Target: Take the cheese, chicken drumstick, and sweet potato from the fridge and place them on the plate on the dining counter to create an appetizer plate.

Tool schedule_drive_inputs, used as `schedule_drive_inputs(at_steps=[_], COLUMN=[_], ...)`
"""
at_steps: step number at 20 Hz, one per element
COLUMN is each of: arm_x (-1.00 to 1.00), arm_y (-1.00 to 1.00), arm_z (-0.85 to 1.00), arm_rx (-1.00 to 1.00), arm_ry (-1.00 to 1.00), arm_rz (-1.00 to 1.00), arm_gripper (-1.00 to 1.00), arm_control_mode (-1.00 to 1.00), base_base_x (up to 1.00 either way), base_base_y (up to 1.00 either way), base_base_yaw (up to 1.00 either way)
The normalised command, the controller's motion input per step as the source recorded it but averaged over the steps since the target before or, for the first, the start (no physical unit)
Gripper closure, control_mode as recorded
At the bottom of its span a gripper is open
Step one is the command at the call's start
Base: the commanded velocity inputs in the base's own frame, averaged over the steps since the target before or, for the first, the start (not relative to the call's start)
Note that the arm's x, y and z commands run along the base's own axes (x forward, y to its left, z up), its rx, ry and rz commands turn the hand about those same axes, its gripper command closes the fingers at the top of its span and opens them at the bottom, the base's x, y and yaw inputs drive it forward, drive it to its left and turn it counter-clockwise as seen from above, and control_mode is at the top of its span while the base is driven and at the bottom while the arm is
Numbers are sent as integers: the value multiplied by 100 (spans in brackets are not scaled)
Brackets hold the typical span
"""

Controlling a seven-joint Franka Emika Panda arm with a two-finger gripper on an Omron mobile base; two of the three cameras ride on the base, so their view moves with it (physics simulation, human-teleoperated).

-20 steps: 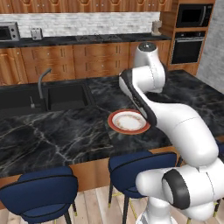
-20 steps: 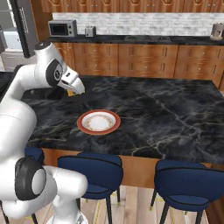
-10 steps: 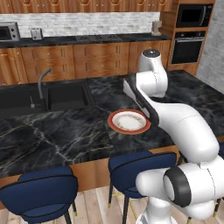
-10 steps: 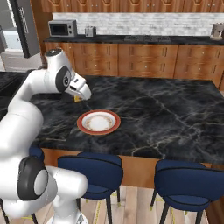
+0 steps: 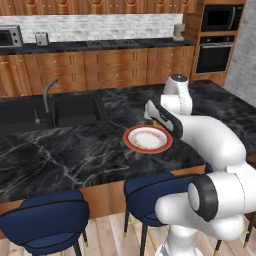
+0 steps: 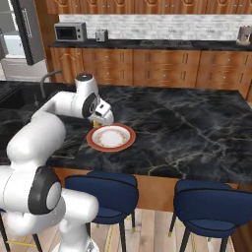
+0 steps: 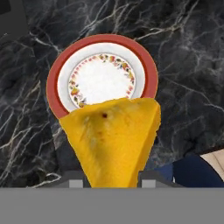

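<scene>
My gripper (image 7: pixel 111 177) is shut on the cheese (image 7: pixel 111 140), a yellow-orange wedge that hangs between the fingers. Beyond it lies the plate (image 7: pixel 52 87), white with a broad red rim and nothing on it. In the left base view the gripper (image 5: pixel 155 119) hovers just over the far edge of the plate (image 5: pixel 128 140) on the dining counter (image 5: pixel 75 150), and a sliver of cheese (image 5: pixel 156 122) shows under the hand. The right base view shows the gripper (image 6: pixel 101 118) at the plate's (image 6: pixel 91 140) far left rim. The fridge (image 6: pixel 22 34) stands at the back left. The chicken drumstick and sweet potato are out of view.
A sink with a faucet (image 5: pixel 55 107) is set into the counter left of the plate. Blue stools (image 5: pixel 45 225) (image 6: pixel 206 202) line the near side. Wooden cabinets, a microwave (image 6: pixel 69 32) and a wall oven (image 5: pixel 215 45) stand along the back.
The arm has swung down and towards the plate, carrying the cheese from the counter's far side to the plate's far rim. The grip has stayed shut.
</scene>
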Motion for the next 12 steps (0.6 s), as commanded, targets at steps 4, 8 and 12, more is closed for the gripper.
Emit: schedule_drive_inputs(at_steps=[4, 8, 12], arm_x=[53, 48, 46], arm_y=[-1, 0, -1], arm_z=[-38, -50, -45], arm_rx=[0, 0, 0], arm_ry=[11, 3, 0], arm_rz=[1, 0, 0], arm_gripper=[100, 100, 100], arm_control_mode=[-100, -100, -100], base_base_x=[0, 0, 0], base_base_y=[0, 0, 0], base_base_yaw=[0, 0, 0])
